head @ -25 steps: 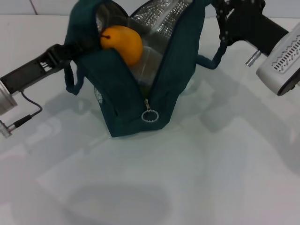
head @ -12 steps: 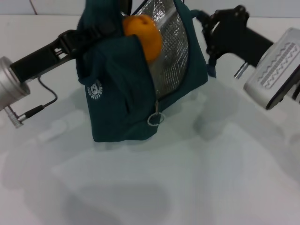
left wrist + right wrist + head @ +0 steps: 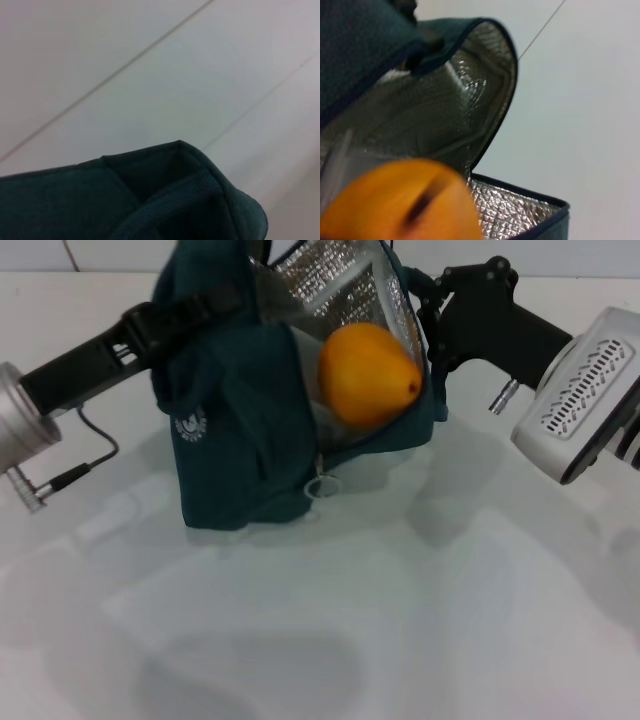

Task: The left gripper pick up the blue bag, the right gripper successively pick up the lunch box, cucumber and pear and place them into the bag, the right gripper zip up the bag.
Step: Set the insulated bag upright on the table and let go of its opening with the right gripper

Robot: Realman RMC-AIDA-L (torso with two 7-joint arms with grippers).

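Pear (image 3: 395,200) at lower left of right wrist view; left wrist shows only blue bag (image 3: 125,200).

pear (image 3: 367,374) blocks blue bag (image 3: 235,430) mouth; table (image 3: 400,620) front open

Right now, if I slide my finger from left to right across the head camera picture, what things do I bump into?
Left gripper on its silver wrist → blue bag with its round white logo → pear in the bag's open mouth → right gripper at the bag's edge.
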